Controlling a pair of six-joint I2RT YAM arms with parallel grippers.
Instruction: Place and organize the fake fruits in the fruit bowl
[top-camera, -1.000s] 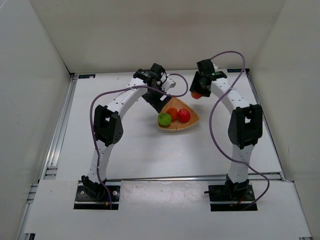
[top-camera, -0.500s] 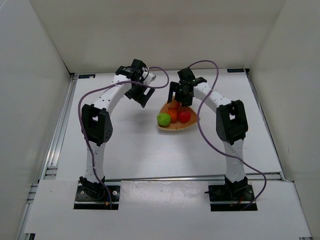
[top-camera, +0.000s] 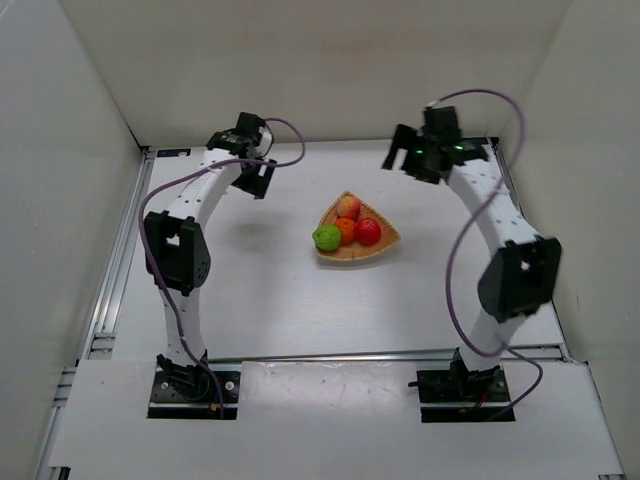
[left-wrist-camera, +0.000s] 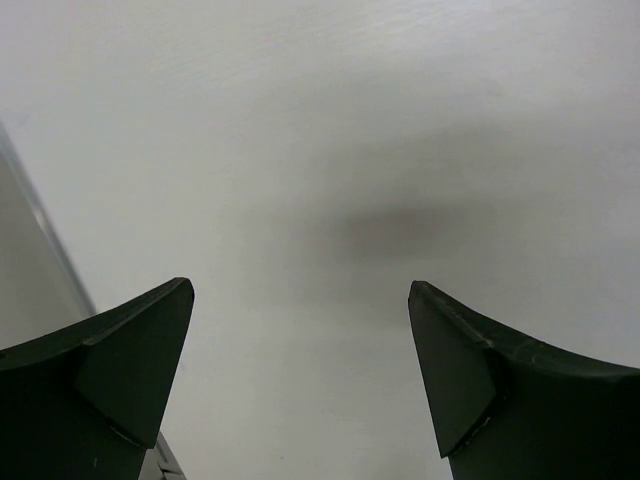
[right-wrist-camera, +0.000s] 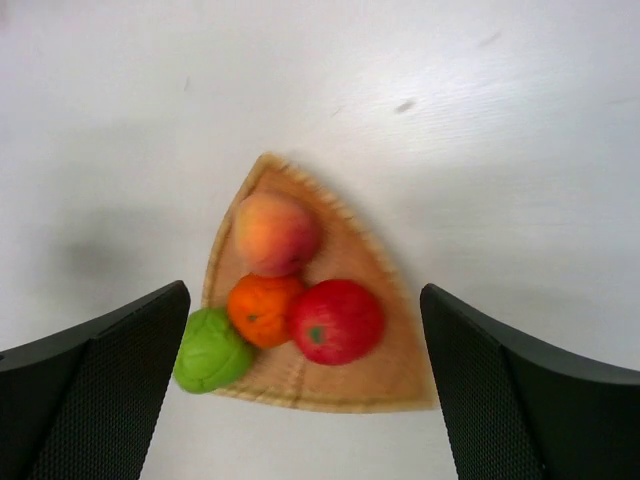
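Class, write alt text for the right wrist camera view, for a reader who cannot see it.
A tan woven fruit bowl on a white table holds a peach near its pointed tip, an orange and red apple below it, and a green apple at the left corner. Dark fingers of the open right claw frame the bottom corners.

Bright, even light; soft shadows; peach (right-wrist-camera: 277, 232) slightly blurred.

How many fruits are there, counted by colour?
1 peach-coloured fruit
1 orange
1 red apple
1 green apple
Total: 4
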